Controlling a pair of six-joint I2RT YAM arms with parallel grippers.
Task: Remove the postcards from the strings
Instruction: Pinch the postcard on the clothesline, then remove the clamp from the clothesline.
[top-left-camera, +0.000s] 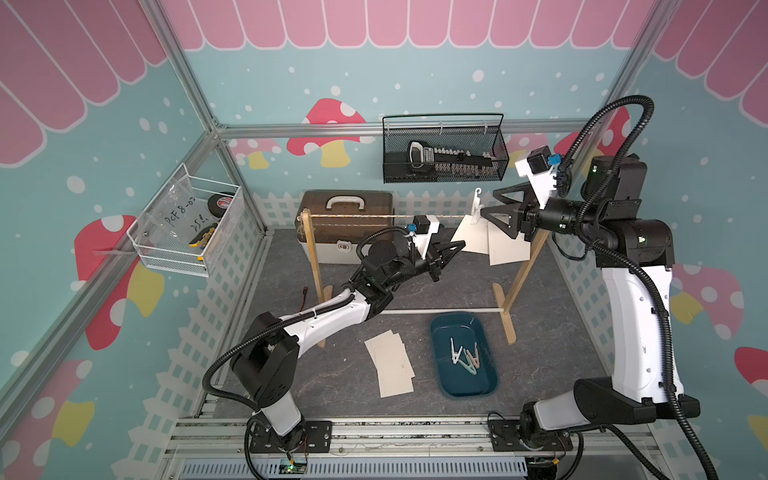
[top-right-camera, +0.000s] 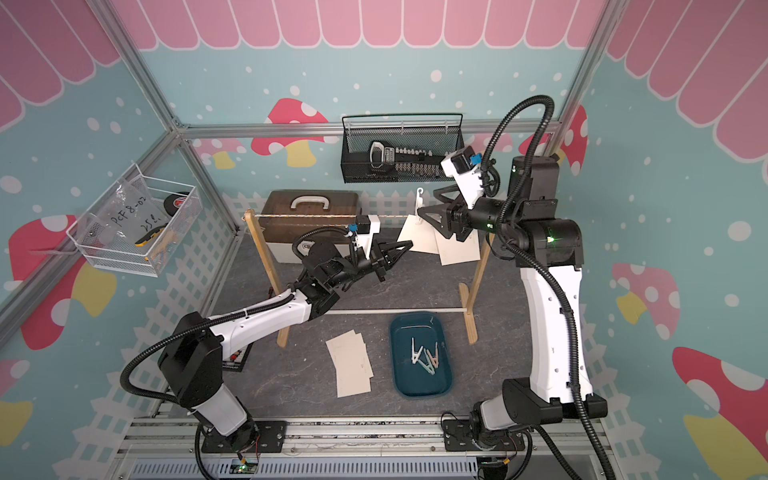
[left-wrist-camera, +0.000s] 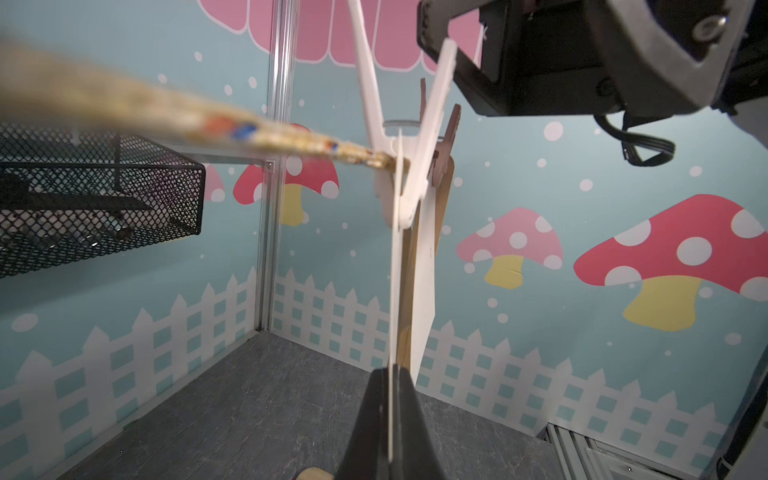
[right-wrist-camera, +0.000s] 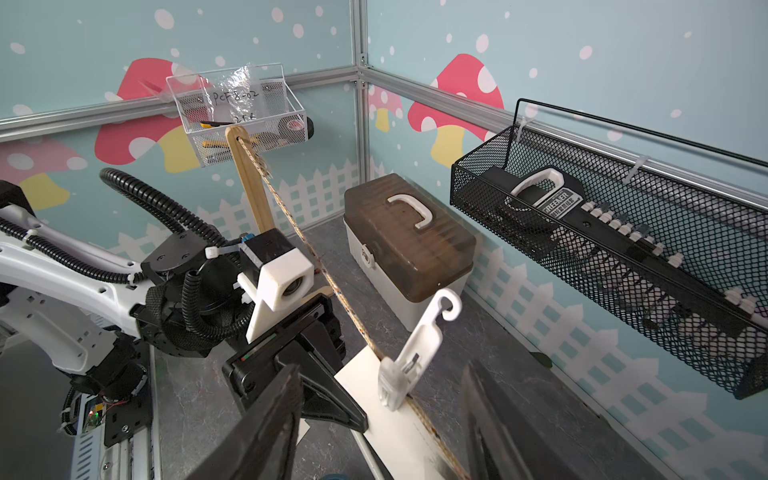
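Left gripper (top-left-camera: 459, 248) is pinched shut on the side edge of the nearer hanging postcard (top-left-camera: 471, 237); my left wrist view shows the card's edge running straight down between the jaws. Right gripper (top-left-camera: 487, 204) stands partly open just short of the white clothespin (right-wrist-camera: 419, 345) that pins this card to the string (top-left-camera: 353, 216), and as far as I can see it is not squeezing it yet. I reckon we are past halfway: what looks like three cards lie in a loose stack (top-left-camera: 390, 365) on the table, beside the blue tray (top-left-camera: 436, 332) holding several pegs (top-left-camera: 464, 358). Two hang on the string near the upright on the right arm's side: the one I hold, and a second postcard (top-left-camera: 510, 251) just behind it under a darker peg (left-wrist-camera: 446, 141)
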